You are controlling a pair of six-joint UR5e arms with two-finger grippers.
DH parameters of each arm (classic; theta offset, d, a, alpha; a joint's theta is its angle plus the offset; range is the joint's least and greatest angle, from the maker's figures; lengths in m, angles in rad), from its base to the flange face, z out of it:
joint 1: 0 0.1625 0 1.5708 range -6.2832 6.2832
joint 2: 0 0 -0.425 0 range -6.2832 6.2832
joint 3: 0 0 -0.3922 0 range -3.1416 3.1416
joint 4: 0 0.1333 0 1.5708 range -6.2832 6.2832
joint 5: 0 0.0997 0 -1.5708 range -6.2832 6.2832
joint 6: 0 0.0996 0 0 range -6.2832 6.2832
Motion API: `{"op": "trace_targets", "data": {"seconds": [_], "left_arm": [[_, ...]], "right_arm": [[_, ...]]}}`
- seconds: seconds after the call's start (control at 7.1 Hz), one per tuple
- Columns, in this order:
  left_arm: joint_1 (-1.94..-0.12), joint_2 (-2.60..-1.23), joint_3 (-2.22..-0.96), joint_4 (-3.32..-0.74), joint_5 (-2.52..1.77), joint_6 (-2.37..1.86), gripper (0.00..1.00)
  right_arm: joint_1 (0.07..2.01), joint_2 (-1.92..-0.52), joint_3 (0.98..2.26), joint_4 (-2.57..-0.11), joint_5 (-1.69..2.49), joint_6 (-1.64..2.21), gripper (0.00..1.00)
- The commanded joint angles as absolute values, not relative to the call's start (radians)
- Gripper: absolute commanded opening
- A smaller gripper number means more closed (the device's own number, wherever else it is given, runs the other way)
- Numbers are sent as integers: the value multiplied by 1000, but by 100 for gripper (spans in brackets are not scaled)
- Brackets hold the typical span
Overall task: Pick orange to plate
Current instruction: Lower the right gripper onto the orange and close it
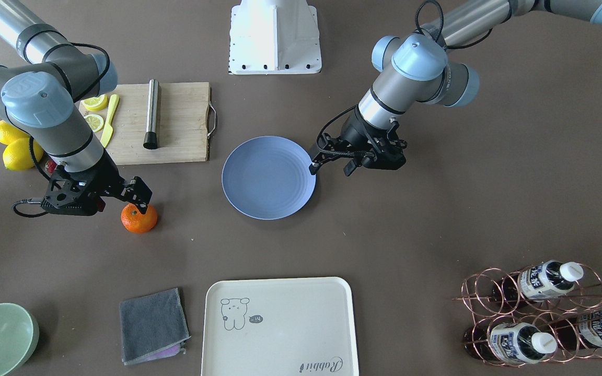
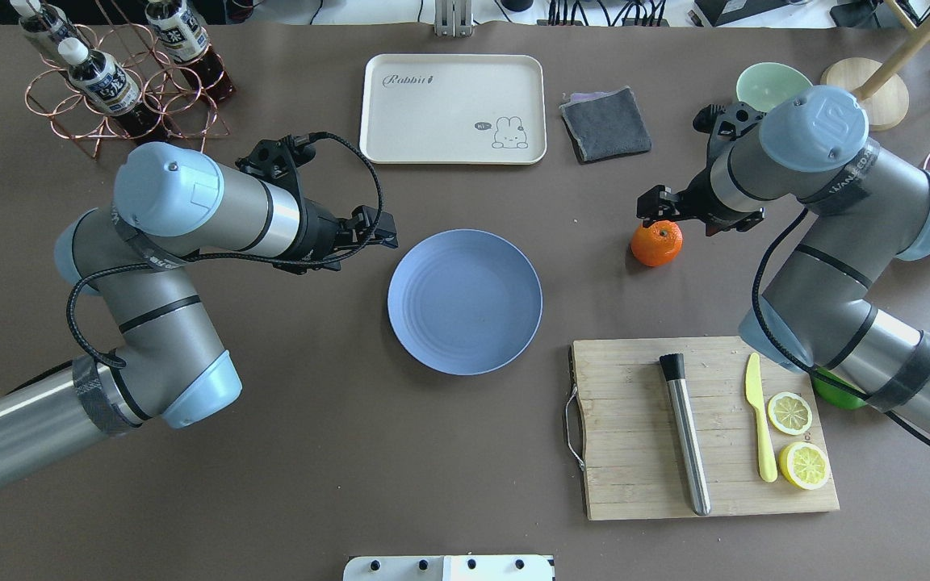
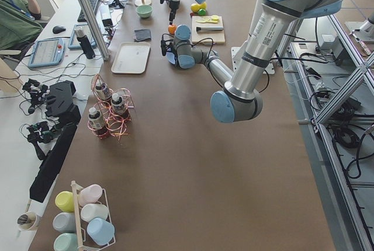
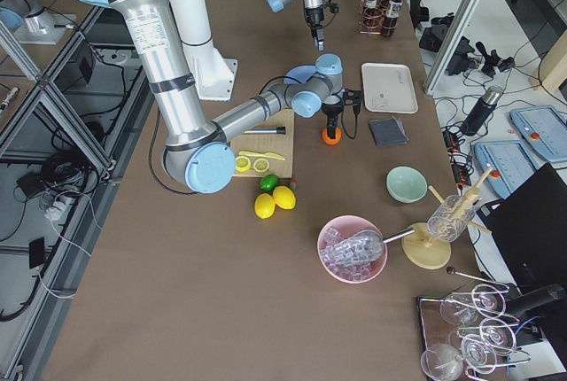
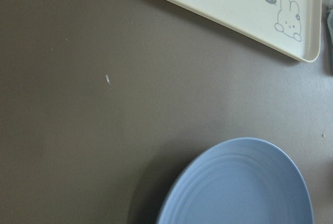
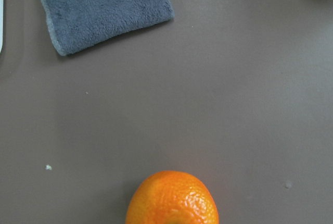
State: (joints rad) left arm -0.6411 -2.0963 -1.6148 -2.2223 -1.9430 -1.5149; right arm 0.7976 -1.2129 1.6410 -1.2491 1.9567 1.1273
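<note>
The orange [image 1: 139, 218] [image 2: 657, 244] lies on the brown table, well to one side of the empty light-blue plate [image 1: 268, 177] [image 2: 465, 301]. My right gripper [image 1: 122, 200] [image 2: 679, 216] hangs just above the orange, pointing down with its jaws apart and holding nothing. The right wrist view shows the orange [image 6: 171, 198] at its bottom edge, with no fingers in the picture. My left gripper [image 1: 332, 167] [image 2: 366, 234] hovers open and empty beside the plate's rim on the other side. The left wrist view shows part of the plate [image 5: 234, 187].
A wooden cutting board [image 2: 634, 484] carries a metal cylinder [image 2: 684, 432], a yellow knife [image 2: 760, 420] and two lemon halves [image 2: 789, 413]. Whole lemons [image 1: 16, 146] lie beside it. Farther off are the cream tray [image 2: 453, 109], grey cloth [image 2: 606, 123], green bowl [image 2: 772, 83] and bottle rack [image 2: 122, 81].
</note>
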Motion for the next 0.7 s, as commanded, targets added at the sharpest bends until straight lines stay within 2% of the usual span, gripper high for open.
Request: {"op": "trace_targets", "data": {"seconds": [0.0,0.56], "left_arm": [[-649,-2091,-1628,-2221,-1945,-1516,98],[-647,-2077,-1634,-2223,-1945,-1516,98]], "right_arm": [[764,-1212,1609,-1244,1924,1124,100],[736,-1170,1555,-1244,1868,1124,99]]}}
